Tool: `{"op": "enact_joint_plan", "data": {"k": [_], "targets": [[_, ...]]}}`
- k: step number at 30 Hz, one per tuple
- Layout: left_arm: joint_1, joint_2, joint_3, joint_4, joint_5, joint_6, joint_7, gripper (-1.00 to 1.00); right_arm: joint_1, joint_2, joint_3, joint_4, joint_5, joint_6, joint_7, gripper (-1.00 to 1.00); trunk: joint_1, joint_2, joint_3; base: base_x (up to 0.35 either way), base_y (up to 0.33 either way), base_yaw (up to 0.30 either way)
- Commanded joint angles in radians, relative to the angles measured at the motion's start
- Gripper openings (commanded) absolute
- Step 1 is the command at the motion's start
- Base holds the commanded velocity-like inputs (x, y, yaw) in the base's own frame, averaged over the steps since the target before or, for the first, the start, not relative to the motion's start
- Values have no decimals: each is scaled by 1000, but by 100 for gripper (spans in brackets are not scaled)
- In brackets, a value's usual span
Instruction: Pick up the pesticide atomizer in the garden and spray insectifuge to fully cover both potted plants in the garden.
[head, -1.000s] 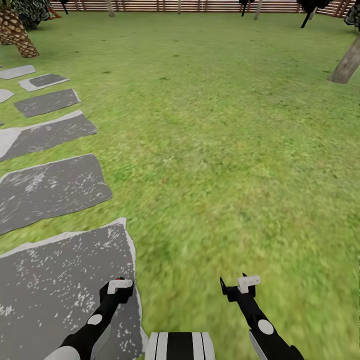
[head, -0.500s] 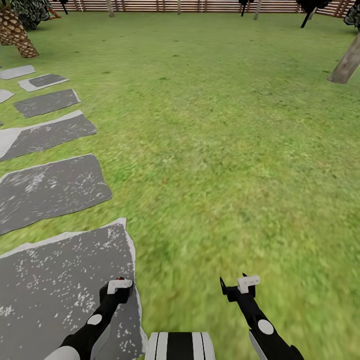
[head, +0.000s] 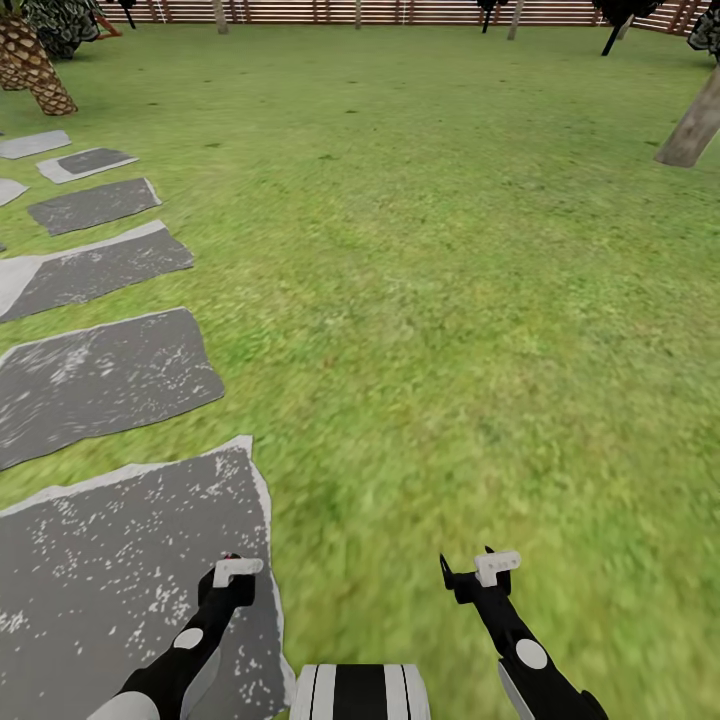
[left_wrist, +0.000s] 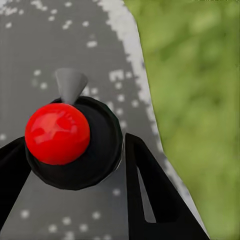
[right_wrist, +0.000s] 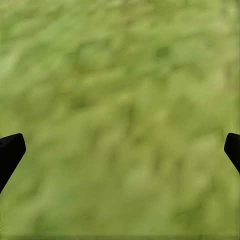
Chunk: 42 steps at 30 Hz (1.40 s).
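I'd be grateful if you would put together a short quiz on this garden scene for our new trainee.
1. True or false: the right hand holds nothing, its fingers spread wide over the grass.
2. What lies directly beneath the left hand? A. bare soil B. a grey stepping stone C. a wooden deck
3. Fill the gap: along the far edge of the lawn runs a brown slatted ____.

Key: 1. True. 2. B. 3. fence.
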Motion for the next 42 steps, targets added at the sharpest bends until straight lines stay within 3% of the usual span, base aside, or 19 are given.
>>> {"op": "enact_joint_plan", "data": {"k": [1, 10, 36, 42], "targets": [[-1, 0, 0, 0, -2, -3, 2, -100, 0, -1, 2, 1, 2, -3, 0, 100, 0, 0, -1, 0, 0, 0], [-1, 0, 0, 0, -6, -3, 2, -100, 0, 0, 2, 1, 2, -3, 0, 100, 0, 0, -1, 0, 0, 0], [-1, -1, -3, 1, -6, 12, 3, -100, 1, -5, 0, -5, 2, -4, -1, 100, -12, 6, 100, 0, 0, 0], [71, -3, -3, 1, 0, 14, 4, -100, 33, -31, -1, -2, 6, -8, -2, 100, -15, 7, 123, 0, 0, 0]]}}
